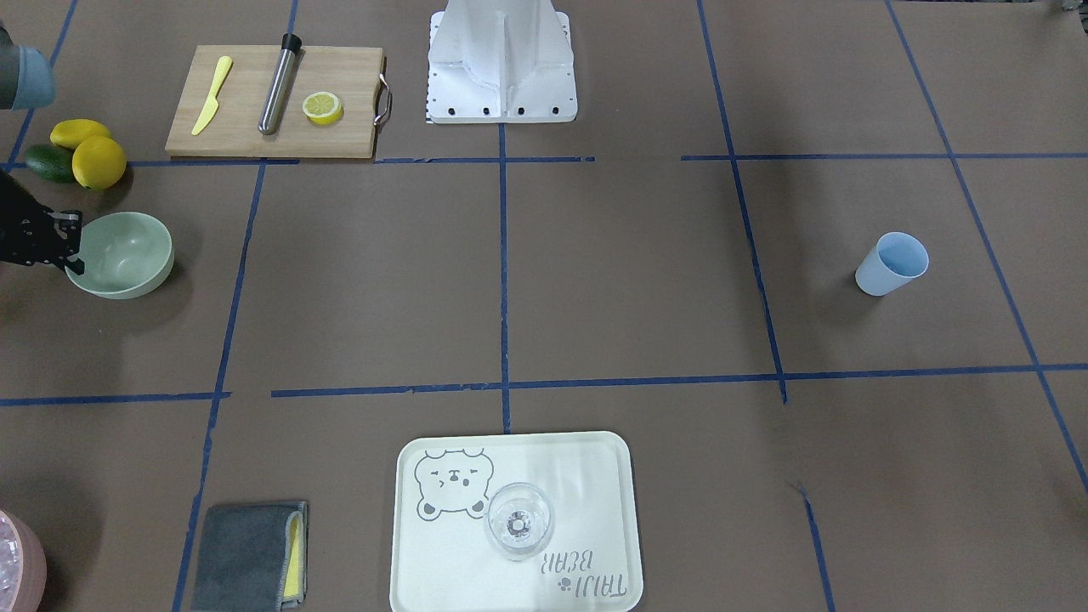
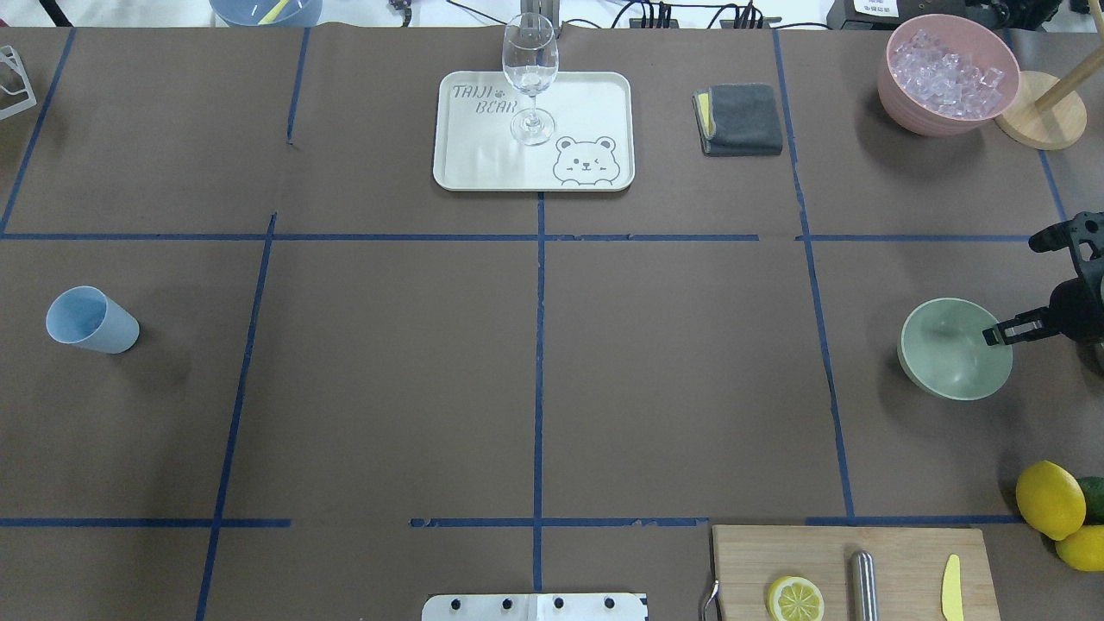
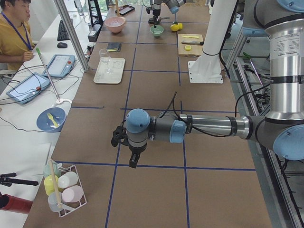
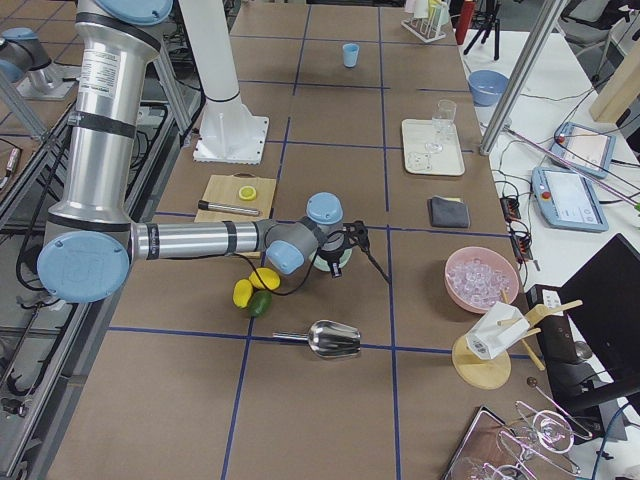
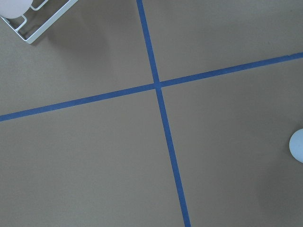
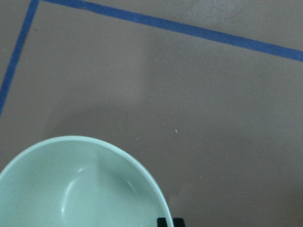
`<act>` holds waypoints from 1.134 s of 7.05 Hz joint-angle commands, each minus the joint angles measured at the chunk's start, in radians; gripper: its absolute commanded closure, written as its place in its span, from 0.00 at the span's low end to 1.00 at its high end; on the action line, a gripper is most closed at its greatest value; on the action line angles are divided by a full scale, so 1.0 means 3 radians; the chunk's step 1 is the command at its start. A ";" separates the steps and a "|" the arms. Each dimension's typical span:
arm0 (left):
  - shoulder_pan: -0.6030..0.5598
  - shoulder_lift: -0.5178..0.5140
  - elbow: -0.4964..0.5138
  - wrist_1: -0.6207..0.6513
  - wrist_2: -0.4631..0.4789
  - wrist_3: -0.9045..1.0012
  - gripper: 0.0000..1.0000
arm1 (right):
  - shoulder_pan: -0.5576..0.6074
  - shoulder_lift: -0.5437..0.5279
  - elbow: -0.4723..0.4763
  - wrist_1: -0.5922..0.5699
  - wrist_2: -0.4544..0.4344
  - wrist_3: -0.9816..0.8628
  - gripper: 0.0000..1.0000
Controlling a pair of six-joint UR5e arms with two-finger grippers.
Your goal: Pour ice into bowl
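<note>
The pale sage-green bowl (image 2: 944, 354) stands near the table's right edge and looks empty; it also shows in the front view (image 1: 127, 255) and the right wrist view (image 6: 71, 189). My right gripper (image 2: 994, 335) comes in from the right, and its tips (image 6: 168, 221) meet at the bowl's rim, shut on it. The ice (image 2: 949, 69) lies heaped in the pink container (image 2: 901, 103) at the far right corner. My left gripper (image 3: 126, 149) hovers over bare table beyond the left end. I cannot tell whether it is open or shut.
A light blue cup (image 2: 90, 321) stands at the left. A tray (image 2: 586, 95) with a clear glass (image 2: 530, 78) is at the far middle, with a grey cloth (image 2: 740, 119) beside it. Lemons (image 2: 1050, 498) and a cutting board (image 2: 897, 552) lie near the right front. A metal scoop (image 4: 330, 340) lies off to the right.
</note>
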 commanded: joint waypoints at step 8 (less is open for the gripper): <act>0.0000 0.0000 -0.0018 -0.0031 0.0000 0.0000 0.00 | -0.1194 0.2092 0.0159 -0.1030 -0.0661 0.1916 1.00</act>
